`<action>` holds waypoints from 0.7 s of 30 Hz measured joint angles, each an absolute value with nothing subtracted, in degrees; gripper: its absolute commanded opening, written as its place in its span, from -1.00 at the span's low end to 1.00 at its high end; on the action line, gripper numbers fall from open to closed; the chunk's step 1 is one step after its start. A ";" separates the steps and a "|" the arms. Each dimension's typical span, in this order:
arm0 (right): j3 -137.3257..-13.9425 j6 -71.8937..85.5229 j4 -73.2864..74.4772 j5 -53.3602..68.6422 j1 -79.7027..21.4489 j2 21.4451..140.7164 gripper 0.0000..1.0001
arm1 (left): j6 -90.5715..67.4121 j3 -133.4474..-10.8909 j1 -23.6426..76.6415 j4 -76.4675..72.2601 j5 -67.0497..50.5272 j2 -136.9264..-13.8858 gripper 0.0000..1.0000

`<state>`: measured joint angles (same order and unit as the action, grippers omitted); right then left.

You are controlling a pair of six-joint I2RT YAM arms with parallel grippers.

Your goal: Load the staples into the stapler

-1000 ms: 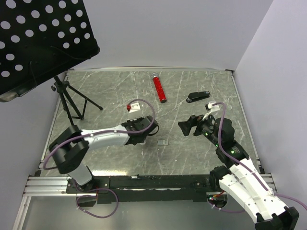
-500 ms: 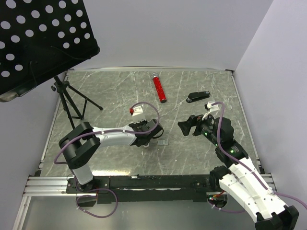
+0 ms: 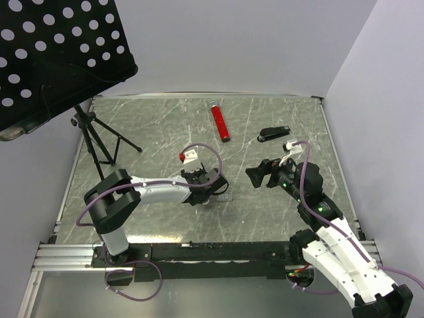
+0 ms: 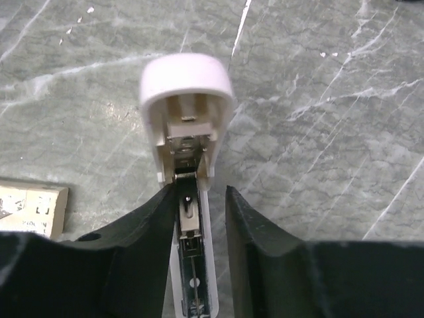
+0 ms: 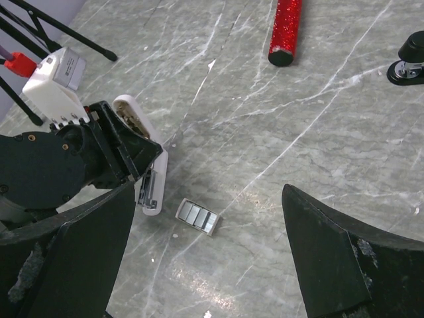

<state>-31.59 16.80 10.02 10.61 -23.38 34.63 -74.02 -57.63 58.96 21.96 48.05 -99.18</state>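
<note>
Left wrist view: left gripper (image 4: 197, 193), jaws parted, is straddling the open white stapler (image 4: 187, 119) at mid-table; staples (image 5: 197, 217) are lying just right of it; right gripper (image 3: 255, 174) is hovering wide, empty.

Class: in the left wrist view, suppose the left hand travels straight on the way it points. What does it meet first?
Probably the open white stapler: its body lies between the left hand's parted fingers, and its rounded lid stands directly ahead, though its height is unclear. Beyond it, the table shows.
</note>
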 measured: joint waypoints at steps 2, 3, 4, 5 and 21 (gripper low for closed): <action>-31.59 16.80 10.02 10.61 -23.38 34.61 0.96 | -74.65 -57.80 59.16 22.52 47.92 -99.18 0.00; -31.59 16.78 10.02 10.61 -23.38 34.59 0.96 | -74.87 -58.04 59.29 22.92 47.86 -99.15 0.10; -31.59 16.75 10.00 10.63 -23.38 34.57 0.96 | -75.16 -58.24 59.40 23.49 47.79 -99.15 0.15; -31.59 16.75 10.00 10.63 -23.38 34.57 0.96 | -75.44 -58.26 59.46 23.90 47.77 -99.04 0.20; -36.99 20.64 14.92 11.62 -23.38 44.23 0.99 | -72.29 -57.74 59.22 25.52 45.71 -81.91 0.91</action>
<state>-36.99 20.64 14.92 11.62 -23.38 44.23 -72.29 -57.74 59.22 25.52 45.71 -81.91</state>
